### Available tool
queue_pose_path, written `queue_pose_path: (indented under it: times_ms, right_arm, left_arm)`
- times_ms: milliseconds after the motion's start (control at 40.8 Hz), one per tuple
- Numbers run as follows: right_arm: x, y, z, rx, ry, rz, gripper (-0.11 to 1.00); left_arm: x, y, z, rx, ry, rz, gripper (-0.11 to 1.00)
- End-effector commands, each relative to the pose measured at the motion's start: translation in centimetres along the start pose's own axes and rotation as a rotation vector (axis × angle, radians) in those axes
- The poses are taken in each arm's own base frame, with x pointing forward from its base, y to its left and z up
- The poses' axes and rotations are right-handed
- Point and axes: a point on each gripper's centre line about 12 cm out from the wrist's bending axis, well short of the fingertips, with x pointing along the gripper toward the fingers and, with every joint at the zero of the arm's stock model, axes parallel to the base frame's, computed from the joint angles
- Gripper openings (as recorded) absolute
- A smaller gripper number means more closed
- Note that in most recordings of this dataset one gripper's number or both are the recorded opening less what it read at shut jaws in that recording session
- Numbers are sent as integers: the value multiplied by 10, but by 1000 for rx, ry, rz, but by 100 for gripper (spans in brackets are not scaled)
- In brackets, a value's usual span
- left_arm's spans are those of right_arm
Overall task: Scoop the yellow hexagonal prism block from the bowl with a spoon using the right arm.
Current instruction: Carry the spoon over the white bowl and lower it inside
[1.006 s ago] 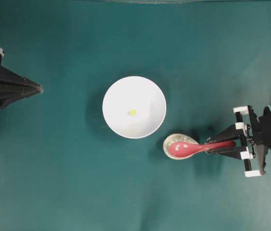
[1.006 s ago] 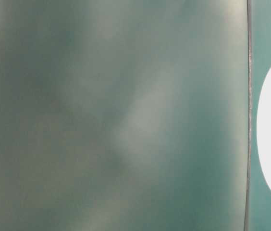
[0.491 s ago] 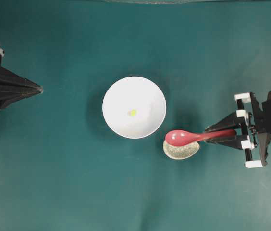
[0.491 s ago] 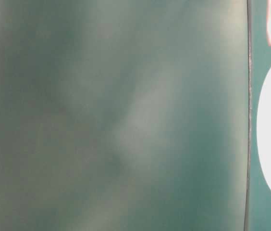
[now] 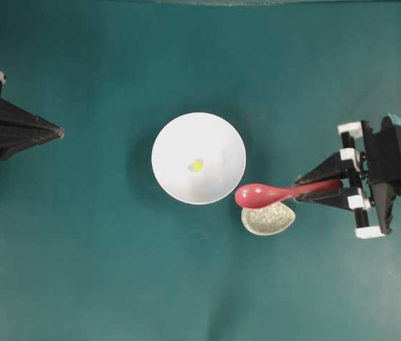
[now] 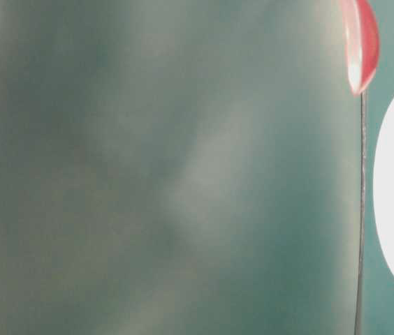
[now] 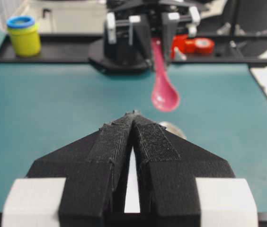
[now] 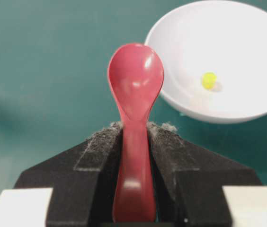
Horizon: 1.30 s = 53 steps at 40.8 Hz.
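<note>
Pickup done: right pincer [image 5: 307, 192] clamped on the glossy red-pink spoon [image 5: 275, 193] handle, scoop lifted off the speckled beige rest [image 5: 268, 220], just right of the white round bowl [image 5: 172, 142]. Tiny yellow hexagonal block [image 5: 197, 165] at bowl centre, unscooped. Left pincer [image 7: 133, 118] together, idle at frame left.

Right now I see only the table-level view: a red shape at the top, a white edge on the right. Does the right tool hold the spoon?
Observer: Yes, the right tool is shut on the spoon by its handle.
Operator: Is the block in the bowl?
Observer: Yes, the yellow hexagonal prism block lies near the middle of the white bowl.
Operator: Where is the scoop?
Observer: Raised above the speckled spoon rest, just outside the bowl's rim.
</note>
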Motion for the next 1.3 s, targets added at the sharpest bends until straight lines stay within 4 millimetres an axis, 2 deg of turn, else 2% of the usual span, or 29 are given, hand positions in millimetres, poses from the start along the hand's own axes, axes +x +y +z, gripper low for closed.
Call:
queue_pose_path:
  times_ms: [0, 221, 393, 687, 933, 1276]
  right_arm:
    - [3, -8, 12, 16, -16, -26, 25]
    - [6, -27, 24, 64, 28, -75, 25]
    - [13, -34, 34, 92, 113, -69, 25]
    - [42, -43, 49, 131, 255, -46, 25]
    - [67, -55, 53, 166, 386, -32, 25]
    - [86, -66, 58, 175, 475, -23, 25]
  left_arm:
    - [2, -1, 10, 4, -25, -3, 3]
    - [2, -1, 9, 6, -23, -3, 3]
    - [2, -1, 9, 6, -15, -3, 3]
    - [2, 2, 2, 8, 51, 7, 3]
    - [0, 10, 0, 5, 70, 47, 3]
    - [-4, 10, -3, 4, 119, 51, 3]
